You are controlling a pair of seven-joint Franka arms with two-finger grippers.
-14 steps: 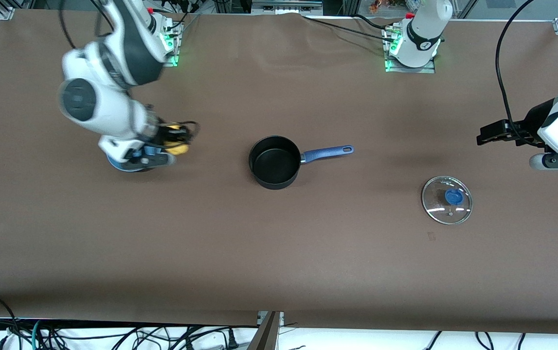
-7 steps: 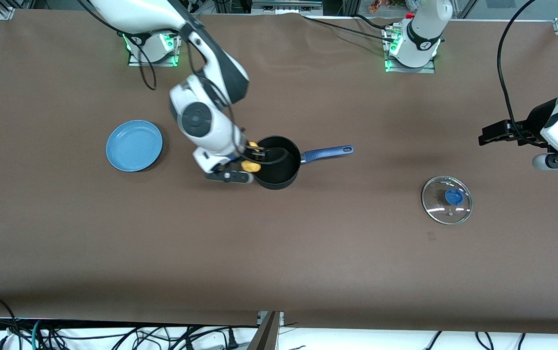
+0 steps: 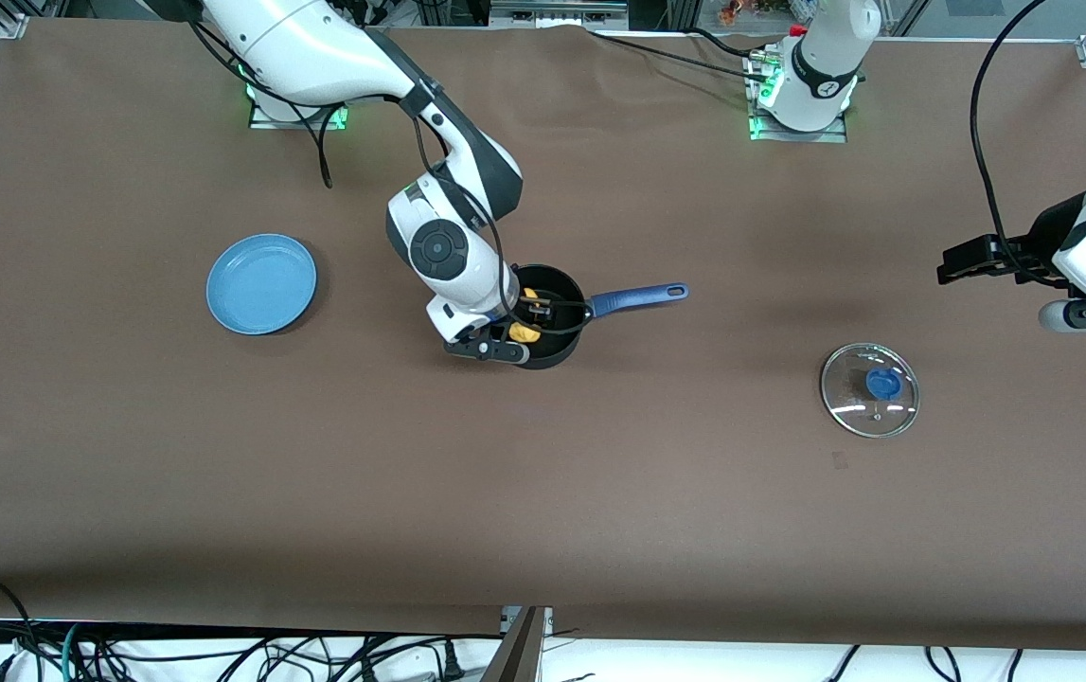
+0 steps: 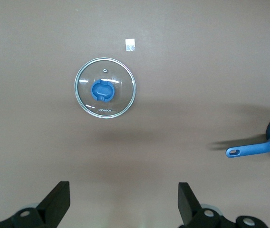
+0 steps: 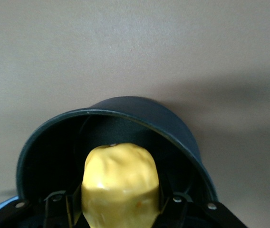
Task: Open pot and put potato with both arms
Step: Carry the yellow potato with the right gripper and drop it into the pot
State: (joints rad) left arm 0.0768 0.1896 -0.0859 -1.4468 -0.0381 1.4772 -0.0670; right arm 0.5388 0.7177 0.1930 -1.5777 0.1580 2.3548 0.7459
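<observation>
I have swung the right gripper (image 3: pixel 525 320) from the plate (image 3: pixel 261 284) to over the open pot (image 3: pixel 557 352), potato (image 5: pixel 120 185) still clamped, ready to drop, while the left gripper (image 4: pixel 123 205) waits spread above the lid (image 3: pixel 870 389)

Lid (image 4: pixel 105 88) rim: I read "KONKA", printed in small white letters on the glass near the blue knob (image 4: pixel 101 90).
Paper tag (image 4: pixel 130 45) on the table by the lid: possibly printed, but I can't read it.
</observation>
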